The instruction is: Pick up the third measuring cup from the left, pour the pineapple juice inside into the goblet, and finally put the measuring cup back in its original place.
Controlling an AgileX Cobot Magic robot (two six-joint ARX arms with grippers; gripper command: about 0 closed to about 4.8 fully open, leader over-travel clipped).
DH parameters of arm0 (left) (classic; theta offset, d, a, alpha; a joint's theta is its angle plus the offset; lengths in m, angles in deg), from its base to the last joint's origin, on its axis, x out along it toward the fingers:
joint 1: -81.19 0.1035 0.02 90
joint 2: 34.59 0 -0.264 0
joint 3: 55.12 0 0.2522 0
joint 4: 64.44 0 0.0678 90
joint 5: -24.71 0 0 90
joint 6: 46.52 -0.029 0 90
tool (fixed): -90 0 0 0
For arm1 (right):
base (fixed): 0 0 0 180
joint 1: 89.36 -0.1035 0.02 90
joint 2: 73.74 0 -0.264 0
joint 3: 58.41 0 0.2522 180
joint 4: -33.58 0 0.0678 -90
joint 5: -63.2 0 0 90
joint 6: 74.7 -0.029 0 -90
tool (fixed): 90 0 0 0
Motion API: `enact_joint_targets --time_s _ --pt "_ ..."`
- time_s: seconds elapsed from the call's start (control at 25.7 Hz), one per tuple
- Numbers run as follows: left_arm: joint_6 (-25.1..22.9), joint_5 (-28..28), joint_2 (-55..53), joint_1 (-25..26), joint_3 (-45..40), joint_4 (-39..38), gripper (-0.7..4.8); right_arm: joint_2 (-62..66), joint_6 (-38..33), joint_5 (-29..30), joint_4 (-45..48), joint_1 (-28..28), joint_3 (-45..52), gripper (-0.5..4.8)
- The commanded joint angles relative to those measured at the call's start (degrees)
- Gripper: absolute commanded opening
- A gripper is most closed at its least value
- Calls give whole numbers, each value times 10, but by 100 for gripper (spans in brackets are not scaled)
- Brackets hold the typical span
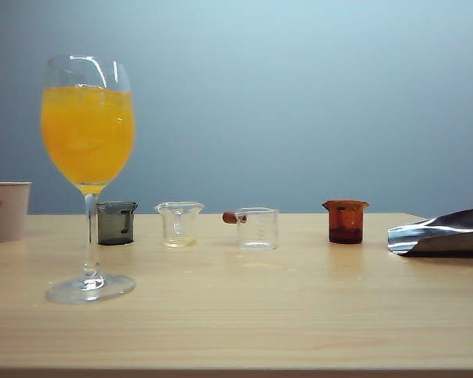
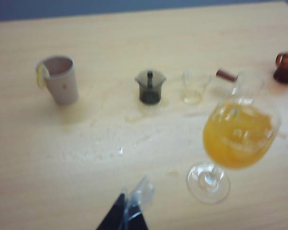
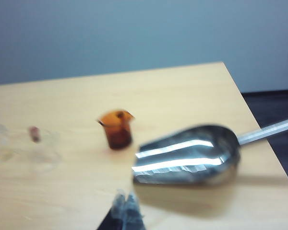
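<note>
The third measuring cup (image 1: 257, 228), small and clear with a reddish-brown stub handle, stands upright on the table in the middle of the cup row. It looks empty, and no pineapple juice shows inside it. The tall goblet (image 1: 87, 134) stands at the front left, filled with vivid orange drink. From the left wrist, the goblet (image 2: 240, 134) partly hides the cup (image 2: 247, 85). My left gripper (image 2: 134, 201) hangs shut and empty high above the table. My right gripper (image 3: 126, 199) is shut and empty, near the scoop, with the cup (image 3: 43, 148) blurred far off. Neither gripper shows in the exterior view.
In the row are a dark grey cup (image 1: 116, 222), a clear flared cup (image 1: 179, 224) with a pale yellow trace at its bottom, and an amber cup (image 1: 346, 220). A beige paper cup (image 1: 5, 209) stands far left. A metal scoop (image 1: 441, 234) lies at the right edge.
</note>
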Motion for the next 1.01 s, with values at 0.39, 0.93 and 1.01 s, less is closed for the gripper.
enact_joint_targets --time_s 0.39,0.93,1.01 --pt "2 0 61 0 -113 24 -4 -2 -40 -174 -71 0 37 117" --pt "-74 -117 98 49 -340 524 -5 -2 -40 -173 -122 0 37 117" --pt "-63 -122 109 49 -382 526 -5 -2 -40 -172 -122 0 37 117"
